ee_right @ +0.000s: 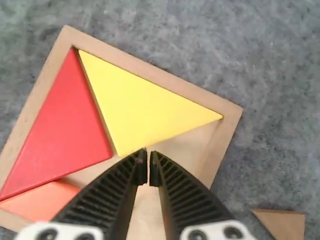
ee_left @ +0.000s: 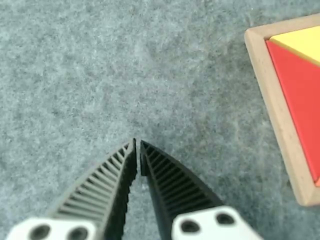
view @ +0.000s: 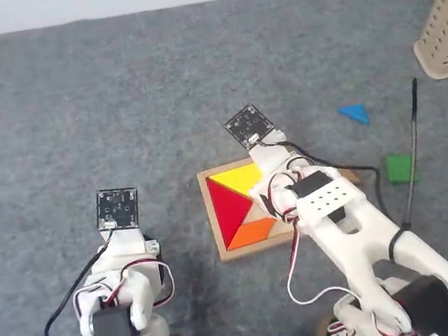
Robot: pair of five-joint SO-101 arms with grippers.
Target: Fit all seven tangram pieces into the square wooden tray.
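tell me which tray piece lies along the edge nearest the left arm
The red triangle: its long side runs along that tray edge; yellow takes the far edge, orange the near.

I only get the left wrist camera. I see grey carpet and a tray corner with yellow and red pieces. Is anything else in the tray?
Observer: Yes, an orange parallelogram lies in the tray, next to the red triangle, on the side nearer the arms.
Operator: Where's the other arm?
Observer: The right pincer hangs shut over the tray's bare wood.
Operator: Are any pieces outside the tray?
Observer: A blue triangle and a green square lie on the carpet, past the tray on the right arm's side.
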